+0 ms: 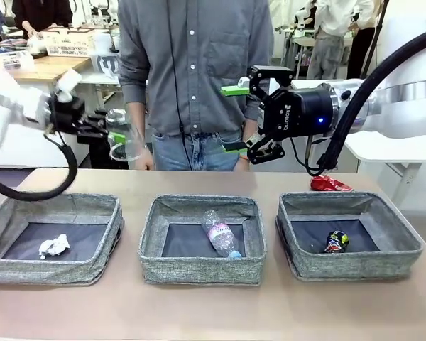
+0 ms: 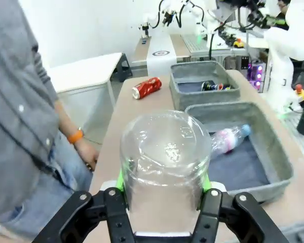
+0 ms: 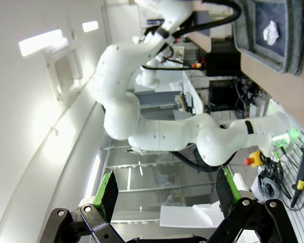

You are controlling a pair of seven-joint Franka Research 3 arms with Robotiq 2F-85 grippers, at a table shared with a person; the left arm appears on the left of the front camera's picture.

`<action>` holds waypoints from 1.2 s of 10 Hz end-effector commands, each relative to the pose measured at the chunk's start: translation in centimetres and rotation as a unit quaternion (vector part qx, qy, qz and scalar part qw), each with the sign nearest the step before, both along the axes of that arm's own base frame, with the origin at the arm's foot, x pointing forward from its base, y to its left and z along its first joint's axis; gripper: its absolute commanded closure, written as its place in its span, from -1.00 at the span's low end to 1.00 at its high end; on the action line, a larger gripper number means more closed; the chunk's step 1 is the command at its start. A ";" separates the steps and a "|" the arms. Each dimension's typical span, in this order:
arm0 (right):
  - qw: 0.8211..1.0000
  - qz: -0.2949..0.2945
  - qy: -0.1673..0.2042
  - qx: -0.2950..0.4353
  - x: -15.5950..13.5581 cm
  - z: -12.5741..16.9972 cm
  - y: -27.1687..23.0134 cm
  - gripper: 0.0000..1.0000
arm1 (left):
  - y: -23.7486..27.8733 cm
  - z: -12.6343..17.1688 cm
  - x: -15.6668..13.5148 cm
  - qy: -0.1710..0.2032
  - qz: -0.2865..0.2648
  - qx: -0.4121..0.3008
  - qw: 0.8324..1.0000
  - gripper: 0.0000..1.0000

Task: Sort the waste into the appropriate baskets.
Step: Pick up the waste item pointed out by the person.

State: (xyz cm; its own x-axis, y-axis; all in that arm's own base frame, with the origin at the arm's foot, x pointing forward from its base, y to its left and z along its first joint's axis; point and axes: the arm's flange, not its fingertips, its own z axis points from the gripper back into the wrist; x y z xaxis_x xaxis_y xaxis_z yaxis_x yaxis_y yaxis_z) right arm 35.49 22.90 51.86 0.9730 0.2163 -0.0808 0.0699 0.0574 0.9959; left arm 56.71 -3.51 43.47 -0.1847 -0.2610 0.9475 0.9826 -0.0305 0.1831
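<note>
While the left claw (image 1: pixel 108 132) is squeezing the clear cup (image 1: pixel 125 143) high above the table's (image 1: pixel 199 309) left side, the right claw (image 1: pixel 236 119) is hanging apart, empty; the thin, smooth cup could be slipping out, missing the middle basket (image 1: pixel 202 268).

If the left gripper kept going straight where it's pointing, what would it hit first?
Past the clear plastic cup it holds, likely the tabletop beside the middle basket; depth is unclear.
</note>
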 end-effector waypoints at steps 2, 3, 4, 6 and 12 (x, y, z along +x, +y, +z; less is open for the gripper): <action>1.000 -0.001 0.003 -0.006 0.1 0.4 0.1 -1.00 | 2.5 3.0 -5.7 0.030 0.022 0.090 0.995 -0.12; 1.000 -0.001 0.003 -0.006 0.1 0.4 0.1 -1.00 | 0.4 2.5 -2.1 0.002 0.002 0.017 1.000 -0.12; 1.000 -0.001 0.003 -0.006 0.1 0.4 0.1 -1.00 | 0.4 2.5 -2.1 0.002 0.002 0.017 1.000 -0.12; 1.000 -0.001 0.003 -0.006 0.1 0.4 0.1 -1.00 | 0.4 2.5 -2.1 0.002 0.002 0.017 1.000 -0.12; 1.000 -0.001 0.003 -0.006 0.1 0.4 0.1 -1.00 | -13.3 10.6 -12.6 0.135 0.110 0.199 0.964 -0.13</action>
State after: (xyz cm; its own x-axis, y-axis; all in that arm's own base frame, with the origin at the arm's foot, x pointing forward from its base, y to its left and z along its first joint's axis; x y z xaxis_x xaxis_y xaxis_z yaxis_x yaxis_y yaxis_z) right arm 35.44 22.91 51.91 0.9731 0.2162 -0.0793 0.0683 0.0579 0.9960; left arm 45.26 -15.57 54.10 0.0499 -0.5760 0.8159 0.9886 0.1449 0.0419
